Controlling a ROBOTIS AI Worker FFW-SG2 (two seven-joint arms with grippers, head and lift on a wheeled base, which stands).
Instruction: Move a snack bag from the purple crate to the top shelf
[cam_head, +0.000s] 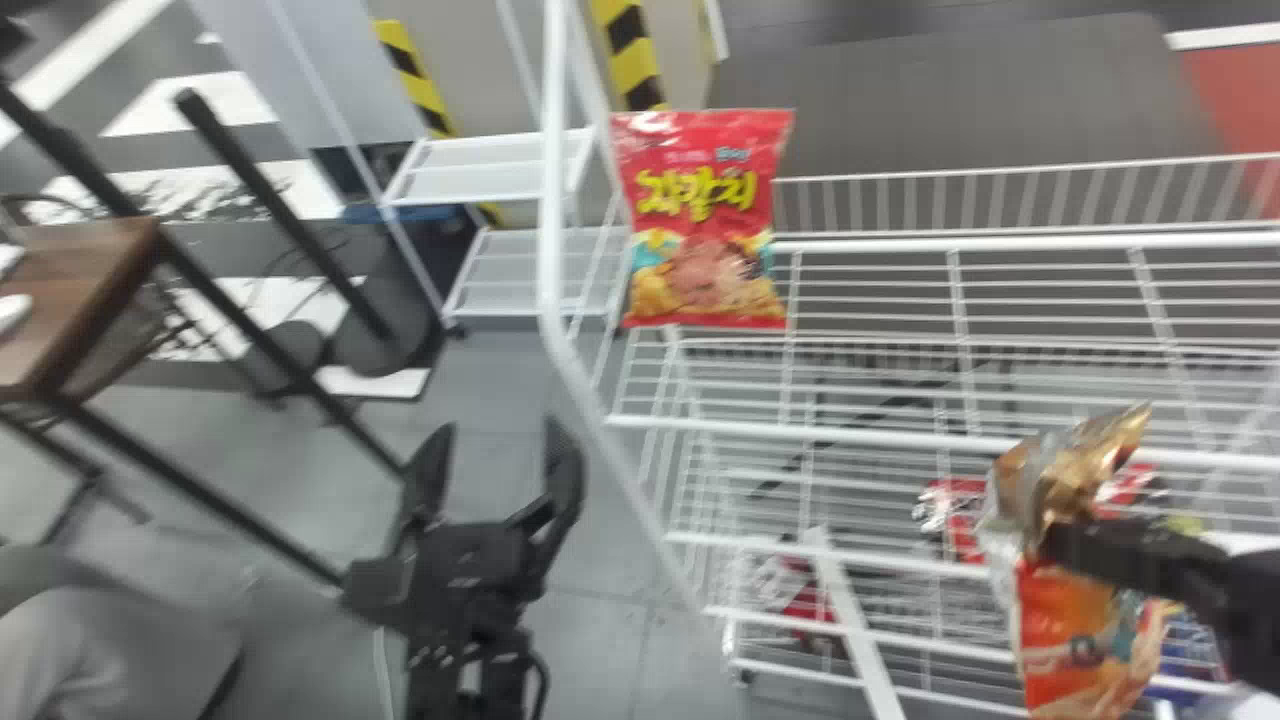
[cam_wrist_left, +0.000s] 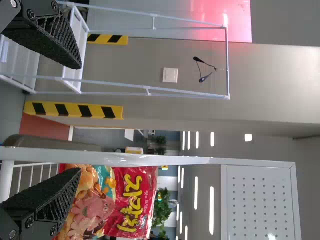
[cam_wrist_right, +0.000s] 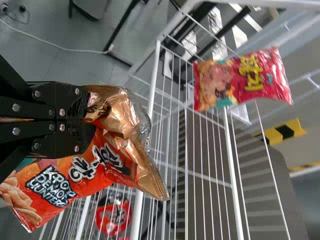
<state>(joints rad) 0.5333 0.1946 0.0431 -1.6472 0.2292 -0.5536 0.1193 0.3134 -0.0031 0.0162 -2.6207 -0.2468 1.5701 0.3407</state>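
While my right gripper (cam_head: 1058, 545) clamps the orange bag (cam_head: 1070, 625) by its gold end, my left gripper (cam_head: 500, 432) hangs jaws apart, left of the rack (cam_head: 880, 441). Head view puts the orange bag at the rack's near side, gold end up, long axis roughly upright. Right wrist view gives me its printed front; left wrist view, a plant (cam_wrist_left: 162, 212) beyond the red bag (cam_head: 705, 215).
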